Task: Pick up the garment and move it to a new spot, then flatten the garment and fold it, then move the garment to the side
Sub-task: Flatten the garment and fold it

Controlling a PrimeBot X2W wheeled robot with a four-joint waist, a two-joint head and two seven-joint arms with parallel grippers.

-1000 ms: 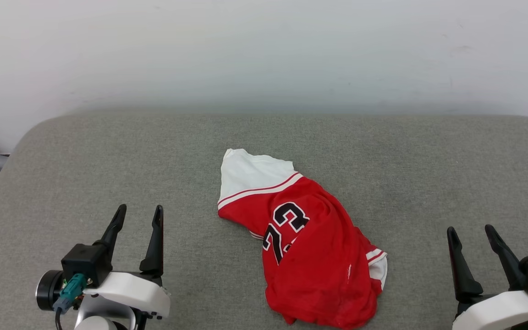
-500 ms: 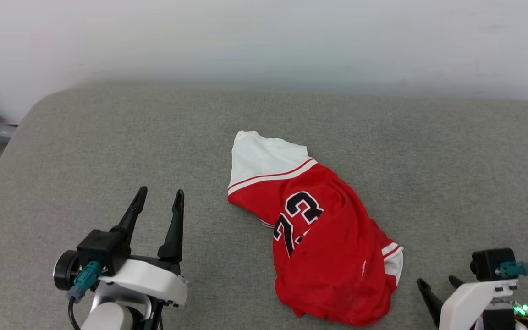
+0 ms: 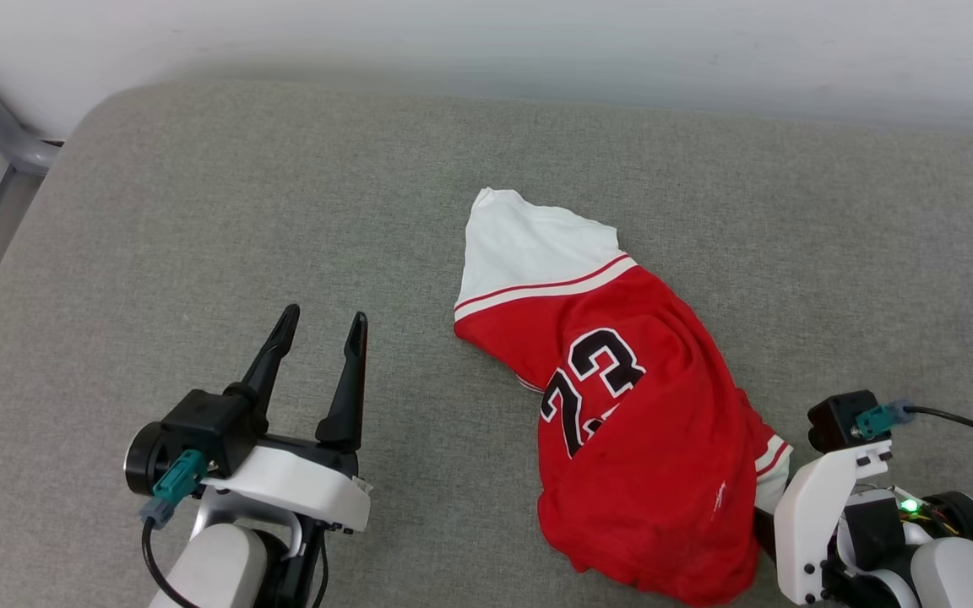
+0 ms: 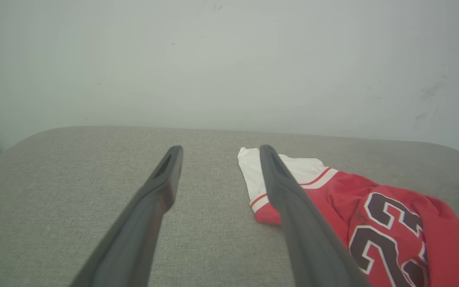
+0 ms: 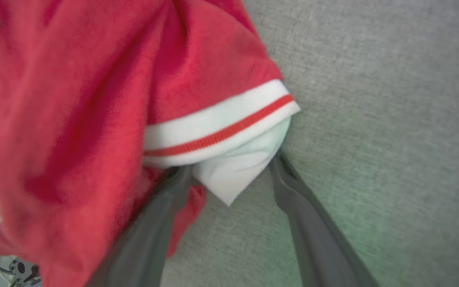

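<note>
Red garment (image 3: 647, 439) (crumpled) on grey cushion (image 3: 199, 211), far rounded edge well apart

Grey woven-fabric pad (image 3: 199, 211), rounded corner at upper left of head view, spans nearly the whole frame. One item on it: crumpled red jersey (image 3: 647, 456), ctr to lower right, lying flat-ish. White sleeve points to upper ctr, black "23" w/ white outline faces up, red-white striped cuff at its right edge.
</note>
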